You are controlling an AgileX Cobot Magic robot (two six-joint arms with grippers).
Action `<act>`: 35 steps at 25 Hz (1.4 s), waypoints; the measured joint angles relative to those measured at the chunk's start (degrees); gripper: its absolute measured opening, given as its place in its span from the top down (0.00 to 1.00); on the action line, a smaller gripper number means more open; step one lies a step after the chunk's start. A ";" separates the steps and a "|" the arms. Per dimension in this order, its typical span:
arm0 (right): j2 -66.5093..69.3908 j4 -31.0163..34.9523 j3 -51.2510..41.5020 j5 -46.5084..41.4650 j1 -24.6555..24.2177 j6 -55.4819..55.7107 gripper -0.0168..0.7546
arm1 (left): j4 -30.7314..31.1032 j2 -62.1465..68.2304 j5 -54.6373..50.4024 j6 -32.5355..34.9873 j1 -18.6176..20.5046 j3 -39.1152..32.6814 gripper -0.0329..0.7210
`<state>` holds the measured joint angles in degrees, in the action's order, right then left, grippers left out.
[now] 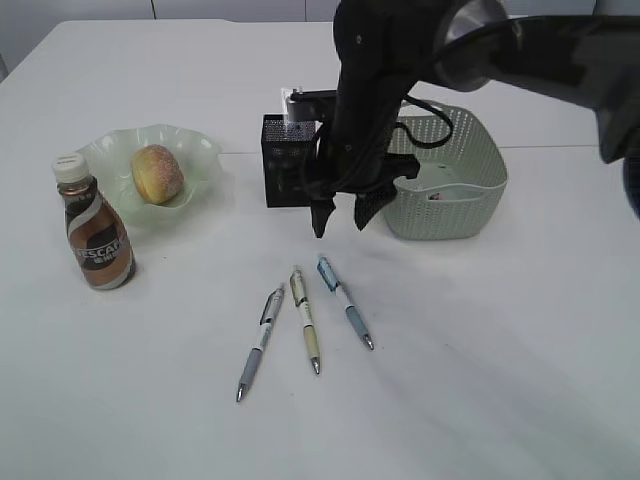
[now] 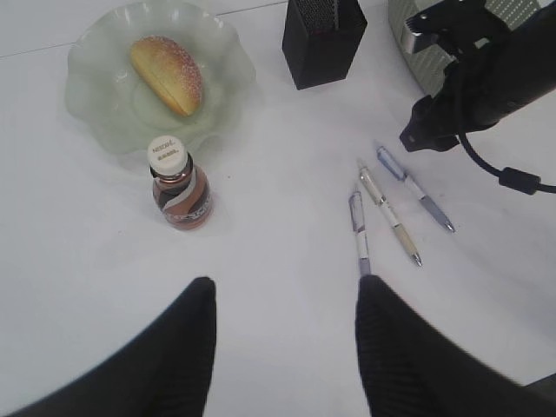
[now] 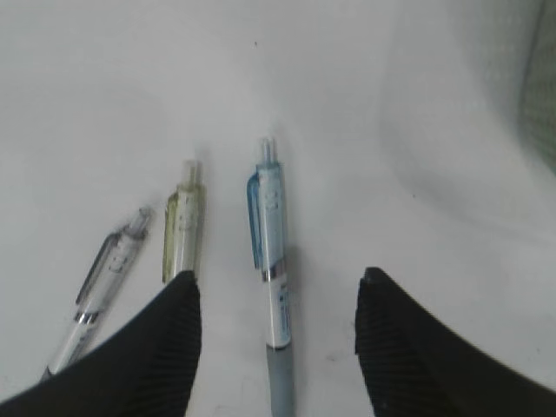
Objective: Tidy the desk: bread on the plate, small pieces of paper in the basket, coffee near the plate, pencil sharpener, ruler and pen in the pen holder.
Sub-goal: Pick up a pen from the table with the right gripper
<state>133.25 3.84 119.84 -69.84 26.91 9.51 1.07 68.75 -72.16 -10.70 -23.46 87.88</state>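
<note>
Three pens lie side by side on the white counter [image 1: 480, 380], near the middle: a grey pen [image 1: 259, 343] on the left, a yellow pen [image 1: 305, 319] between, a blue pen [image 1: 344, 301] on the right; none touches another. The right gripper [image 1: 340, 212] hangs just beyond their far ends, jaws about half open and empty, in front of the pen holder [image 1: 282, 160]; in the right wrist view the blue pen sits between the fingertips [image 3: 156, 347], slightly left of centre. The left gripper [image 2: 282, 347] waits high at the near side, jaws likewise half open, holding nothing. To do this well, shift a touch left so the barrel is centred; come straight down; close across the barrel at its middle, clear of the yellow neighbour. The bread [image 1: 157, 173] already rests on the plate [image 1: 205, 150], the coffee [image 1: 95, 225] just beside it; the basket [image 1: 470, 190] stands right of the holder.
</note>
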 joint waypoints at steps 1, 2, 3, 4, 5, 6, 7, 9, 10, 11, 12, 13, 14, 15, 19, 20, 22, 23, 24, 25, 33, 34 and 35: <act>1.11 0.00 1.15 0.00 0.00 0.00 0.43 | 0.00 0.00 0.00 0.00 0.00 0.00 0.45; 2.00 -0.09 1.70 0.00 0.00 0.00 0.43 | 0.00 0.00 0.00 0.00 0.00 0.00 0.46; 2.67 -0.09 2.13 0.00 0.00 0.00 0.43 | 0.00 0.00 0.00 0.00 0.00 0.00 0.46; 3.32 -0.09 2.36 0.00 0.00 0.00 0.43 | 0.00 0.00 0.00 0.00 0.00 0.00 0.46; 3.87 -0.09 2.36 0.00 0.00 -0.03 0.43 | 0.00 0.00 0.00 0.00 0.00 0.00 0.46; 4.34 -0.09 2.36 -0.12 0.00 -0.03 0.43 | 0.00 0.00 0.00 0.00 0.00 0.00 0.46; 4.57 -0.09 2.36 -0.12 0.00 -0.03 0.43 | 0.00 0.00 0.00 0.00 0.00 0.00 0.46; 4.86 -0.09 2.36 -0.12 0.00 -0.03 0.43 | 0.00 0.00 0.00 0.00 0.00 0.00 0.47; 4.90 -0.09 2.39 -0.12 0.00 -0.03 0.43 | 0.09 0.00 0.00 0.00 0.00 0.00 0.47; 4.90 -0.09 2.39 -0.12 0.00 -0.03 0.43 | 0.09 0.00 0.00 0.00 0.00 0.00 0.47; 4.90 -0.09 2.39 -0.12 0.00 -0.03 0.43 | 0.23 0.00 0.00 0.00 0.00 0.00 0.47; 4.90 -0.09 2.39 -0.12 0.00 -0.03 0.43 | 0.37 0.00 0.00 0.00 0.00 0.00 0.47; 4.90 0.05 2.39 -0.12 0.00 -0.03 0.43 | 0.50 0.00 0.00 0.00 0.00 0.00 0.47; 4.90 0.53 2.39 -0.12 0.00 -0.03 0.43 | 0.62 0.00 0.00 0.00 0.00 0.00 0.47; 4.90 1.27 2.39 -0.12 0.50 -0.13 0.43 | 0.74 0.00 0.00 0.00 0.00 0.00 0.48; 4.90 1.27 2.39 -0.12 0.80 -0.39 0.43 | 0.83 0.00 0.00 0.00 0.00 0.00 0.48; 4.90 1.27 2.39 -0.12 1.24 -0.97 0.43 | 0.83 0.00 0.00 0.00 0.00 0.00 0.48; 4.90 1.05 2.28 -0.12 1.34 -1.11 0.43 | 0.83 0.00 0.00 0.00 0.00 0.00 0.48; 4.90 0.79 2.02 -0.12 1.34 -1.24 0.43 | 0.83 0.00 0.00 0.00 0.00 0.00 0.48; 4.90 0.55 1.76 -0.18 1.34 -1.31 0.43 | 0.85 0.00 0.00 0.00 0.00 0.00 0.48; 4.99 -0.10 -3.32 -0.18 1.48 -1.58 0.43 | 1.07 0.00 0.00 0.00 0.00 0.00 0.48; 4.99 -0.10 -3.41 -0.18 1.48 -1.58 0.43 | 1.17 0.00 0.00 0.00 0.00 0.00 0.48; 4.99 -0.10 -3.54 -0.18 1.48 -1.58 0.43 | 1.15 0.00 0.00 0.00 0.00 0.00 0.48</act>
<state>138.24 3.74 116.29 -70.02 28.39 7.92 2.22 68.75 -72.16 -10.70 -23.46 87.88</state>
